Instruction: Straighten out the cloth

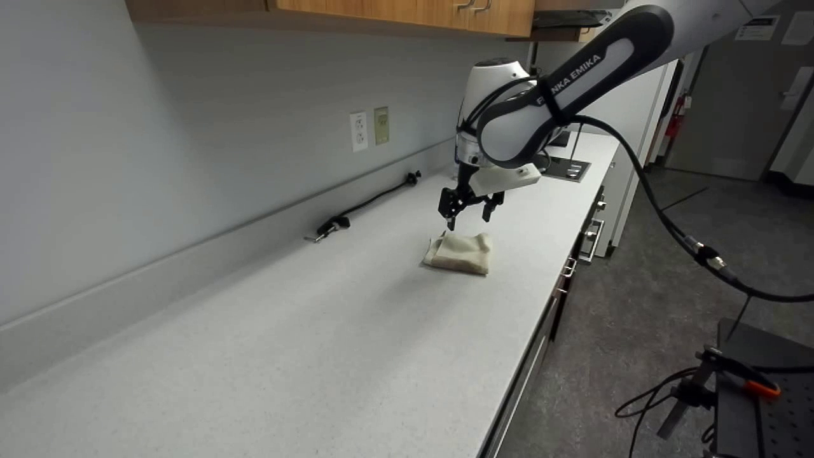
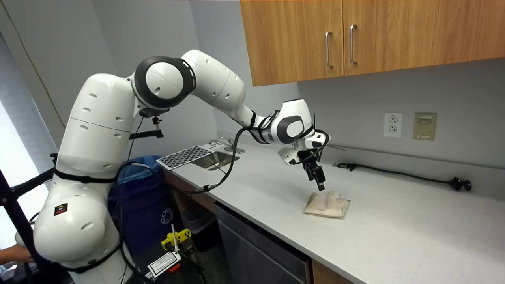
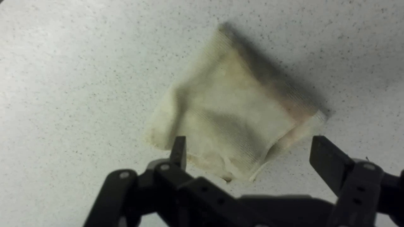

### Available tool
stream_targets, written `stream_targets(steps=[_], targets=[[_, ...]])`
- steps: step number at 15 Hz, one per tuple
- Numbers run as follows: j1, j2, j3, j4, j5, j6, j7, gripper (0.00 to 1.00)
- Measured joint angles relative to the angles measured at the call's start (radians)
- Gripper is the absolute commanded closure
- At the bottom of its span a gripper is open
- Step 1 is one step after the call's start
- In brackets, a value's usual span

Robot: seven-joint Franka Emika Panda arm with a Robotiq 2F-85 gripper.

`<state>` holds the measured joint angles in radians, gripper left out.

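Carrying cloth (image 1: 459, 257): white cntr (image 1: 273, 343); cloth lies folded, rumpled on it.
Arm (image 2: 221, 83): bent over cntr.
Gripper (image 1: 469, 220): fingers (image 3: 178, 151) apart, nothing held; above cloth, no contact seen.
Cloth handling: prob. light, soft, limp; woven-looking, so low slip; unlikely fragile.
Hold pt.: likely free corner (image 3: 247, 170) nearest gripper in wrist view; pinch one layer only, else all may drag.
Lettering (image 1: 569, 79): "FRANKA EMIKA" on arm; tag (image 2: 163, 264) print too sm. to read.
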<state>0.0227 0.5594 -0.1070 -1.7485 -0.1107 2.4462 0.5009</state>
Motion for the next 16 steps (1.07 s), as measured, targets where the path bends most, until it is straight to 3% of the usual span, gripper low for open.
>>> stream_targets(steps=[7, 16], targets=[[0.019, 0.120, -0.025, 0.154, 0.024, -0.092, 0.137, 0.00], [0.026, 0.139, -0.036, 0.165, 0.026, -0.095, 0.189, 0.00]])
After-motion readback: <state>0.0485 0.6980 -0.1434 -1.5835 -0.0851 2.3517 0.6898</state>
